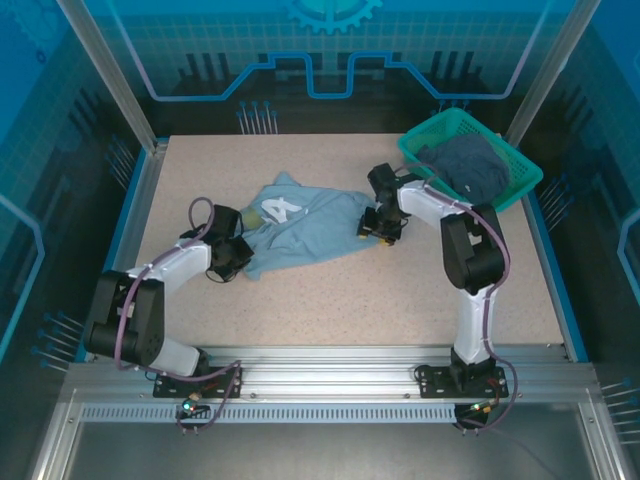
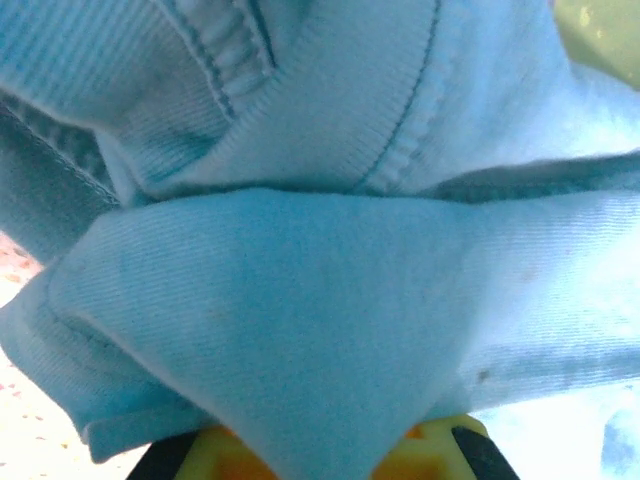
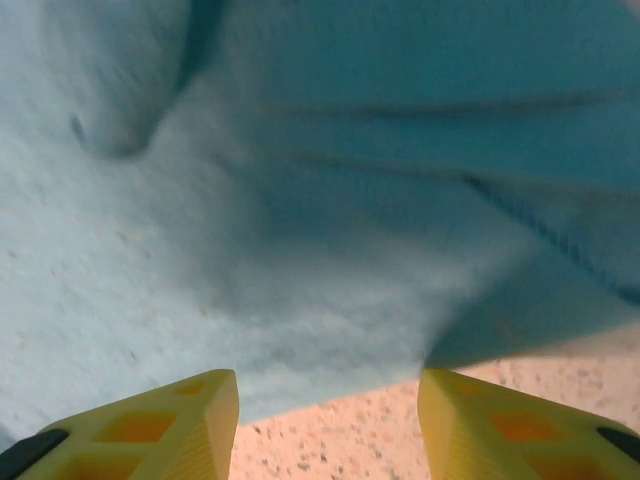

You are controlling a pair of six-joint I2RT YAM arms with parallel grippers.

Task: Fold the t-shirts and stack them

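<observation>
1. At the middle of the speckled beige desk (image 1: 400, 310) lies a crumpled pale blue-grey cloth t-shirt (image 1: 300, 232) with white lettering.
2. The left jaws are clamped tight on its near-left edge.
3. The right jaws stand apart at its right edge, holding nothing.
4. A darker slate-blue t-shirt (image 1: 468, 165) sits in the teal-green plastic mesh basket (image 1: 515, 190), far right.

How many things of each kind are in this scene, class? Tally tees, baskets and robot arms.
Tees: 2, pale tee and dark tee
Basket: 1
Arms: 2, left arm and right arm
Total: 5
</observation>
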